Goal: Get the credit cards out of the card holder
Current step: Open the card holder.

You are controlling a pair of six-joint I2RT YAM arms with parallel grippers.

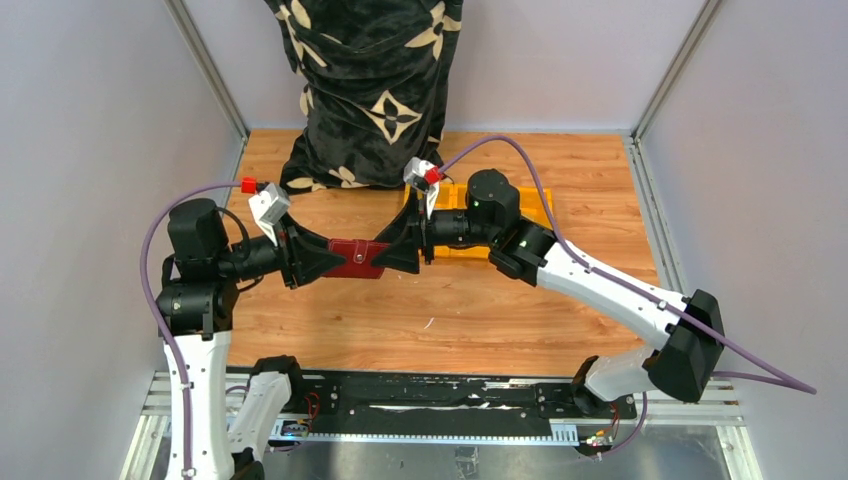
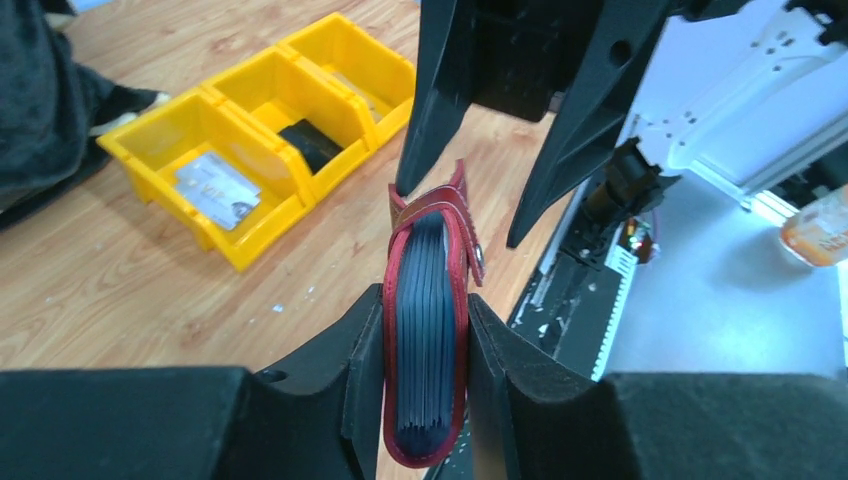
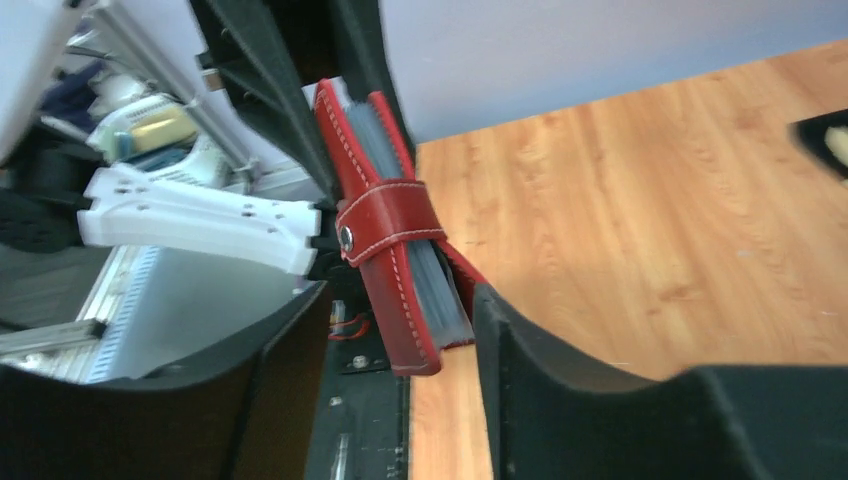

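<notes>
The maroon card holder hangs in the air between my two grippers, folded, with its strap snapped round it. My left gripper is shut on one end of it, both pads pressed against the covers, and grey sleeves show edge-on. My right gripper stands open round the other end: one cover lies against the right finger, and a wide gap is left on the other side. A pale credit card lies in a yellow bin. Any cards in the sleeves are hidden.
The yellow three-compartment bin sits on the wooden table behind the right arm, with a dark object in its middle compartment. A dark patterned cloth hangs over the table's back edge. A black rail runs along the near edge.
</notes>
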